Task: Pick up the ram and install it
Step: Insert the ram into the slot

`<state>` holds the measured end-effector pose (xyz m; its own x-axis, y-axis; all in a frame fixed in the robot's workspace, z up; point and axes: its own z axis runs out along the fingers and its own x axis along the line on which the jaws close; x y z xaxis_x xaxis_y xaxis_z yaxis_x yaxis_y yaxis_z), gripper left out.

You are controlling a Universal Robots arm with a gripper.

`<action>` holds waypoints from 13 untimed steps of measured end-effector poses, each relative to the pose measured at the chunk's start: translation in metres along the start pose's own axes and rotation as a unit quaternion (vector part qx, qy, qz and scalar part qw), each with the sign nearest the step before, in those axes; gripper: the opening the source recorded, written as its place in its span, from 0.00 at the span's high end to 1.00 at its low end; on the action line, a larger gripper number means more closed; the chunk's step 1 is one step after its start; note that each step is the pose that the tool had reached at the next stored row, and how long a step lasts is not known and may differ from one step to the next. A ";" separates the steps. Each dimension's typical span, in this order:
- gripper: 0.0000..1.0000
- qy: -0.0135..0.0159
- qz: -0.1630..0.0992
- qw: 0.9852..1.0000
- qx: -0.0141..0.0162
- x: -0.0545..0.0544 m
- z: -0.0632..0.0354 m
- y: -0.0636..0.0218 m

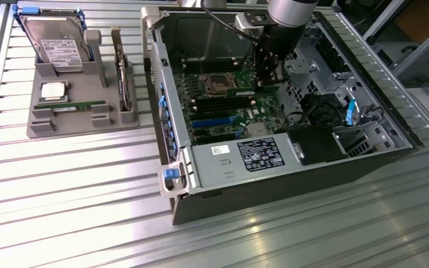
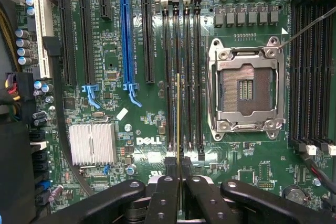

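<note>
Gripper (image 2: pixel 178 195) clamped edge-on around the ram (image 2: pixel 178 129), just above the black memory slots (image 2: pixel 185 72) beside the empty processor socket (image 2: pixel 245 90).

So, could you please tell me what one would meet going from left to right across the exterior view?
Hard drive and, below it, processor chip on the grey holder → upright card with metal bracket → open computer case → motherboard → gripper, shut on the ram → black cables.
</note>
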<state>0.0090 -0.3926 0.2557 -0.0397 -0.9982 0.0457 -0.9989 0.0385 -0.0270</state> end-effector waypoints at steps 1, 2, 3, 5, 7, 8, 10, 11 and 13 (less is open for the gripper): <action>0.88 0.000 0.000 1.000 0.000 0.000 0.0008 0.0000; 0.88 0.000 0.000 1.000 0.000 0.000 0.0015 0.0000; 0.88 0.000 0.000 1.000 0.000 0.000 0.0021 0.0001; 0.88 0.000 0.000 1.000 0.000 0.000 0.0032 0.0001; 0.88 0.000 0.000 1.000 0.000 0.000 0.0040 0.0001; 0.88 0.000 0.000 1.000 0.000 0.000 0.0046 0.0001; 0.88 0.000 0.000 1.000 0.000 0.000 0.0062 0.0002; 0.88 0.000 0.000 1.000 0.000 0.000 0.0068 0.0002; 0.88 0.000 0.000 1.000 0.000 0.000 0.0078 0.0002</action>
<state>0.0090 -0.3926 0.2479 -0.0397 -0.9982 0.0457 -0.9989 0.0385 -0.0270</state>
